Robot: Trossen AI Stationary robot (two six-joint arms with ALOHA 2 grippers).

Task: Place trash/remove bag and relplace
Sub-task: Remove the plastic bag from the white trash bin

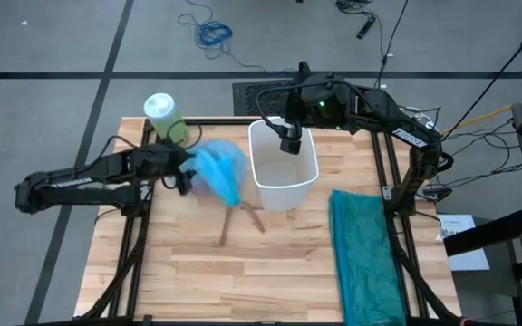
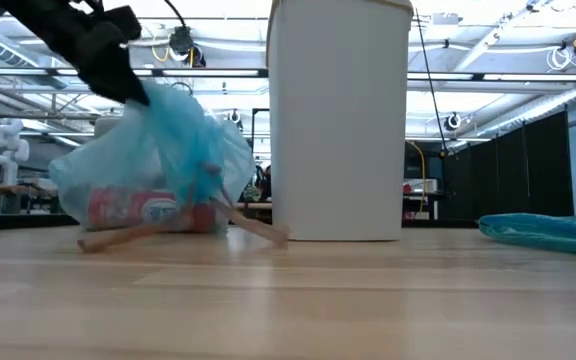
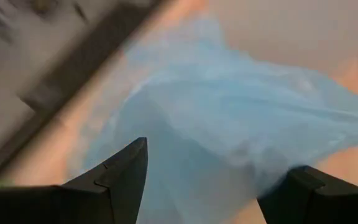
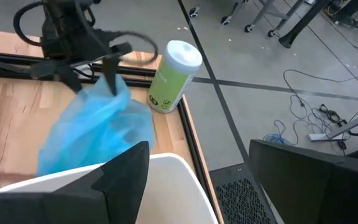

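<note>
Looking from the table's near edge, we see a darker teal-green bag (image 1: pixel 367 254) lying flat on the right side of the wooden table (image 1: pixel 243 281), well apart from everything else. Farther in, two thin brown sticks (image 1: pixel 241 220) lie on the wood just in front of the white wastebasket (image 1: pixel 284 167), which stands upright near the table's middle. Left of the basket we find the light blue bag (image 1: pixel 219 170), bunched and lifted, its lower part sagging toward the table; through the thin plastic in the low view we make out a red container (image 2: pixel 146 209) inside. Our left gripper (image 1: pixel 185 172) is partly open at the bag's gathered top, the plastic between its fingers (image 3: pixel 120 177). Our right gripper (image 1: pixel 290 140) hovers over the basket's far rim with its fingers spread apart and holding nothing. Farthest back, a green bottle with a white cap (image 1: pixel 164 118) stands at the table's far left corner.
</note>
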